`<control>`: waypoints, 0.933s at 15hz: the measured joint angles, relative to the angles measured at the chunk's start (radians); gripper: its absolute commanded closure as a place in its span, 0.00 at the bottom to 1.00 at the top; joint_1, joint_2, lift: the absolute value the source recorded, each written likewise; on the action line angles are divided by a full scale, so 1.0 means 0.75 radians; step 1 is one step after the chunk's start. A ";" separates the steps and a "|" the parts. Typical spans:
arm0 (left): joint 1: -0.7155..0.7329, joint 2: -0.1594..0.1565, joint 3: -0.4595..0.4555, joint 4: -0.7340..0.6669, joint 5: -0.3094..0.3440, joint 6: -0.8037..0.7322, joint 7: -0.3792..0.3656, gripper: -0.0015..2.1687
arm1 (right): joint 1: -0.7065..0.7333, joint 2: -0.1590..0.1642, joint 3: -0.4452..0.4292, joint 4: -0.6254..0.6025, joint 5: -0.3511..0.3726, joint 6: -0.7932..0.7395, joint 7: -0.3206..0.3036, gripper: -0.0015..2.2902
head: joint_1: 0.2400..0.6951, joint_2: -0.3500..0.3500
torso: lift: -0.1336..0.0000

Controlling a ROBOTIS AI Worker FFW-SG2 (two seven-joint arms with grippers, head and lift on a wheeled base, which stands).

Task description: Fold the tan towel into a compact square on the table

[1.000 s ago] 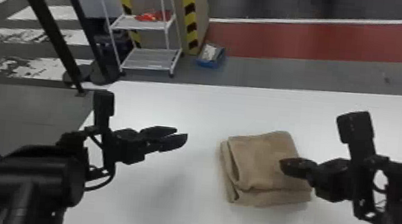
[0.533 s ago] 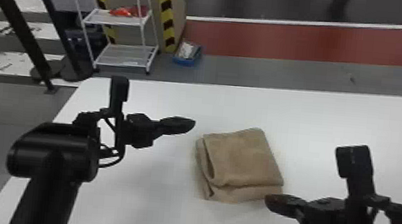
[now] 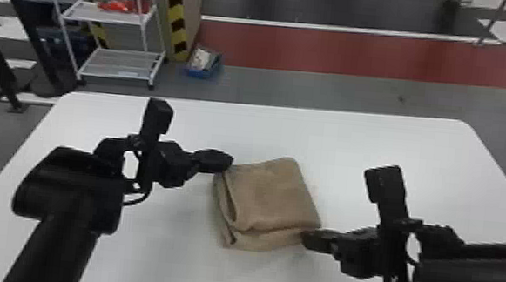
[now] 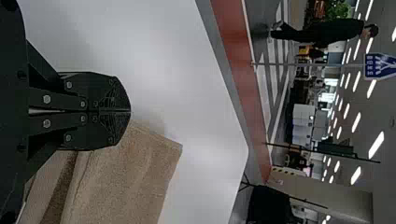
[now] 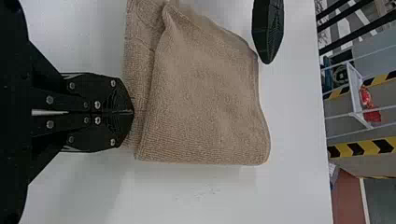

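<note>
Towel [image 3: 269,196], in head view, lies between left gripper [image 3: 231,159] and right gripper [image 3: 304,239] — wrist views reveal both closed together.

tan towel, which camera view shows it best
The head view: it takes in nearly the whole towel, stacked layers included. The right wrist view is closer but cuts off one side; the left wrist view catches a portion, partly behind the left gripper.
</note>
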 measured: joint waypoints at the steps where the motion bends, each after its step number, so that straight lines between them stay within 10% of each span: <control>1: -0.002 -0.001 -0.020 0.013 -0.035 -0.018 0.005 0.99 | -0.020 0.000 0.007 0.033 0.006 -0.022 -0.010 0.88 | 1.00 0.53 | 0.08; 14: 0.194 0.101 0.039 -0.256 -0.036 0.032 -0.114 0.99 | -0.367 0.000 -0.011 0.558 0.053 -0.412 -0.155 0.88 | 1.00 0.54 | 0.08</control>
